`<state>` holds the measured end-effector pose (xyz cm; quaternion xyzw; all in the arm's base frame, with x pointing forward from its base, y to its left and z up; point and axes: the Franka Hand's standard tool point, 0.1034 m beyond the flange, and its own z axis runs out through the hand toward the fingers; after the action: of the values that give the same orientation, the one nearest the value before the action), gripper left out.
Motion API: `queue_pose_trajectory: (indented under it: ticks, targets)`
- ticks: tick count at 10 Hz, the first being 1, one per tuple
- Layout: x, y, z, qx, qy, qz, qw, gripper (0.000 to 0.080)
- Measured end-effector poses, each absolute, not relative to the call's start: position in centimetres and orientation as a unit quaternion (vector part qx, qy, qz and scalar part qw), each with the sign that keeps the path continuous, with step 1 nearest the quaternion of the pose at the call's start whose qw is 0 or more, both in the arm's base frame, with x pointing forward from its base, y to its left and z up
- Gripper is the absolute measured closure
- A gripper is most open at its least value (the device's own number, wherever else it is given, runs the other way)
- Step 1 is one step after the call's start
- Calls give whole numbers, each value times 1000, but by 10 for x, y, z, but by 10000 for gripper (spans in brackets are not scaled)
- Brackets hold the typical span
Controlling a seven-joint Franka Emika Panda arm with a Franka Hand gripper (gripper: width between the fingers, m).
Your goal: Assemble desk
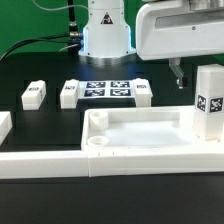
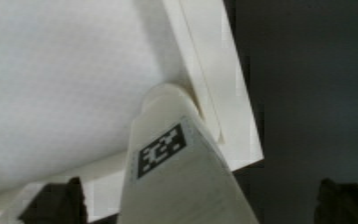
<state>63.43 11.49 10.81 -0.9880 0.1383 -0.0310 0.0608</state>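
The white desk top (image 1: 140, 135) lies tray-like in front of the robot. One white square leg (image 1: 208, 100) with a black-and-white tag stands upright in its corner at the exterior view's right. My gripper (image 1: 185, 72) hangs just above and behind that leg. In the wrist view the tagged leg (image 2: 167, 150) rises between my two dark fingertips (image 2: 60, 200), with a gap on each side, so the gripper (image 2: 202, 205) is open and holds nothing. The desk top's rim (image 2: 202, 60) runs beside the leg. Three more legs (image 1: 33, 94) (image 1: 68, 94) (image 1: 141, 92) lie on the black table behind.
The marker board (image 1: 105, 90) lies flat between two of the loose legs, before the robot's base (image 1: 105, 35). A long low white border wall (image 1: 60, 165) runs along the front. Another white piece (image 1: 4, 128) shows at the exterior view's left edge.
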Motion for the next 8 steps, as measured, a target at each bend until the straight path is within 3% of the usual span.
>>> queue_pose_trajectory:
  ticks: [2,4,6,7,8]
  targets:
    - [638,113,110,-997,-53,-44,26,151]
    - [639,114,110,-997,-47,-47,25,151]
    - [638,114,110,-998,-43,-46,25,418]
    - [639,114,110,-998,15,-45,29,511]
    - [639,113,110,-997,48,-43,31,511]
